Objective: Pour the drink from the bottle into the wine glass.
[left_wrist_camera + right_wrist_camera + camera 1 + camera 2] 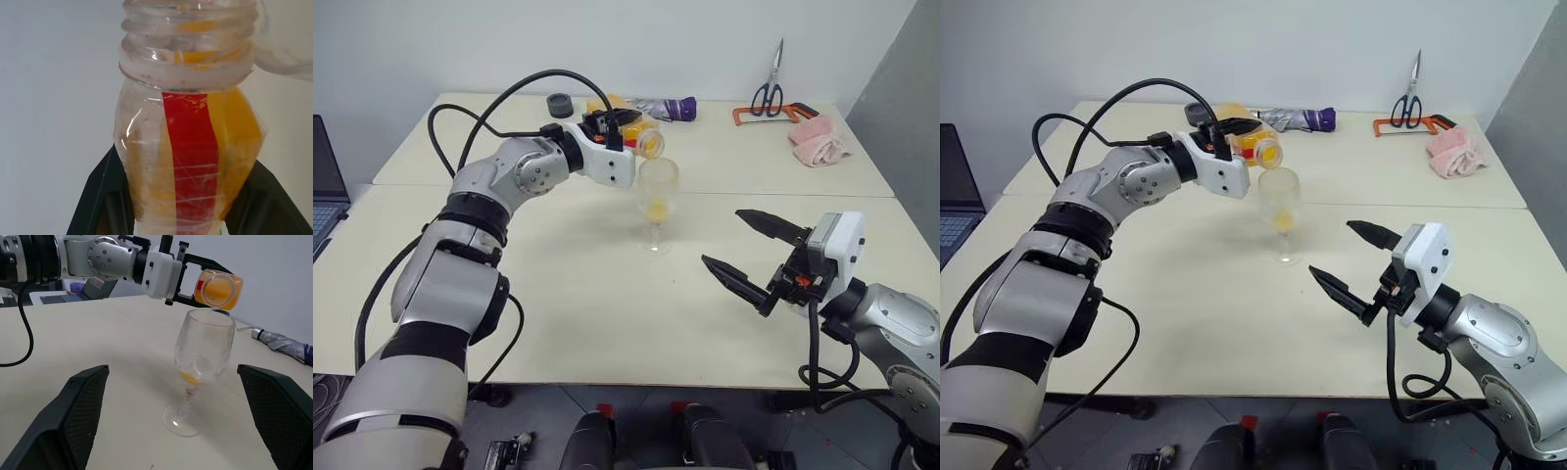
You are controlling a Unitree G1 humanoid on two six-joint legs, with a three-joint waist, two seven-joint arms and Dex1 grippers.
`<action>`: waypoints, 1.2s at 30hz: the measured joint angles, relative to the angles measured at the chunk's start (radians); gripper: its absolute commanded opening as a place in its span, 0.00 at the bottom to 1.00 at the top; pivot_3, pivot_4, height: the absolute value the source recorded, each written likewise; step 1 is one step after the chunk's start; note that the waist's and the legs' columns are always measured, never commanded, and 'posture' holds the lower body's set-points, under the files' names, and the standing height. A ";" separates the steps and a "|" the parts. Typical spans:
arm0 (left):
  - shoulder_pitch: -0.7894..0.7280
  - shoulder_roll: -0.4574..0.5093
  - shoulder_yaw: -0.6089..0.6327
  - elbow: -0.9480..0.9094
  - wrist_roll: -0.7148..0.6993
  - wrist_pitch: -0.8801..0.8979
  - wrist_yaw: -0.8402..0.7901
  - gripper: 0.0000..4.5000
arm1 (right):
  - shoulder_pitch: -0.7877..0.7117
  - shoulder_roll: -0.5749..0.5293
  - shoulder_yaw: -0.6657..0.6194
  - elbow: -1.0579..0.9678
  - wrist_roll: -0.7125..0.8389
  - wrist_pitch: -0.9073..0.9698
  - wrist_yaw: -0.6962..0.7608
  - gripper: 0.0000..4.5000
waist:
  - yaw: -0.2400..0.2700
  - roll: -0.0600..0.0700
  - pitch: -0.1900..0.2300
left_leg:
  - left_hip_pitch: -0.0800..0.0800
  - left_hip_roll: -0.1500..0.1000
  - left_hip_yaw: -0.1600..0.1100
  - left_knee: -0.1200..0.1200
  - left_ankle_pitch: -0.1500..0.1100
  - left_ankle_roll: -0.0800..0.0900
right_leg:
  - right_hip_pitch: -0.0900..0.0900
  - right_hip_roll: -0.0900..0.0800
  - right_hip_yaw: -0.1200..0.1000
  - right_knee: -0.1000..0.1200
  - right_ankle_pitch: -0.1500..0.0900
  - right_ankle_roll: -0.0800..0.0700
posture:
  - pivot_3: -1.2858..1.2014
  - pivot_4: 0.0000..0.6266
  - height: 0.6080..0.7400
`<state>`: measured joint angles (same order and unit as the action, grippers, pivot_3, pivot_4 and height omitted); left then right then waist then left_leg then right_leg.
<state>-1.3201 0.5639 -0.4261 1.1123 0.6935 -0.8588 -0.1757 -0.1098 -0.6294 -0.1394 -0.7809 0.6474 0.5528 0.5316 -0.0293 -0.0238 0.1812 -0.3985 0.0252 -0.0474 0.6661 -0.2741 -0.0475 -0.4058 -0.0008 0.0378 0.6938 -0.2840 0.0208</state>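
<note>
My left gripper (628, 127) is shut on the bottle (644, 142), which lies tipped on its side with its open mouth right over the rim of the wine glass (658, 201). In the left wrist view the black fingers (105, 196) clamp the clear bottle (190, 147) with its red band; orange drink (239, 132) lies along one side. A little drink (191, 378) sits at the bottom of the upright glass (203, 357). My right gripper (724, 238) hovers open, empty, to the right of and nearer than the glass.
At the table's far side lie scissors (769, 93), a red-handled tool (773, 115), a pink cloth (819, 142), a folded umbrella (671, 108) and a dark round cap (560, 104). A laptop (325, 186) stands at the left edge.
</note>
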 measured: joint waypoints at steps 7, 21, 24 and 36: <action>-0.014 0.003 -0.004 0.005 0.006 0.000 0.017 0.40 | 0.004 0.000 0.000 0.003 -0.005 -0.009 0.010 1.00 | 0.000 0.000 0.000 | 0.000 0.000 0.000 0.000 0.000 0.000 | 0.000 0.000 0.000 0.000 0.000 0.000 | 0.52 0.24 1.00; -0.021 0.005 -0.020 0.034 0.024 -0.001 0.048 0.40 | 0.009 0.019 -0.026 0.018 0.001 -0.020 0.004 1.00 | 0.000 0.000 0.000 | 0.000 0.000 0.000 0.001 0.000 0.000 | 0.000 0.000 0.000 0.002 0.000 0.000 | 0.52 0.24 1.00; -0.023 0.006 -0.022 0.035 0.028 -0.001 0.056 0.40 | 0.009 0.020 -0.026 0.018 0.001 -0.020 0.004 1.00 | 0.000 0.000 0.000 | 0.000 0.000 0.000 0.001 0.000 0.000 | 0.000 0.000 0.000 0.002 0.000 0.000 | 0.52 0.24 1.00; -0.039 0.014 -0.042 0.036 0.037 -0.002 0.075 0.40 | 0.009 0.051 -0.023 0.039 -0.005 -0.020 -0.011 1.00 | 0.000 0.000 0.000 | 0.000 0.000 0.000 0.002 0.000 0.000 | 0.000 0.000 0.000 0.002 0.000 0.000 | 0.52 0.24 1.00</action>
<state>-1.3587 0.5779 -0.4683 1.1487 0.7303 -0.8610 -0.1009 -0.1012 -0.5785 -0.1626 -0.7416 0.6426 0.5327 0.5203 -0.0294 -0.0238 0.1812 -0.3982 0.0251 -0.0473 0.6677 -0.2740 -0.0476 -0.4058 -0.0009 0.0379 0.6961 -0.2840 0.0208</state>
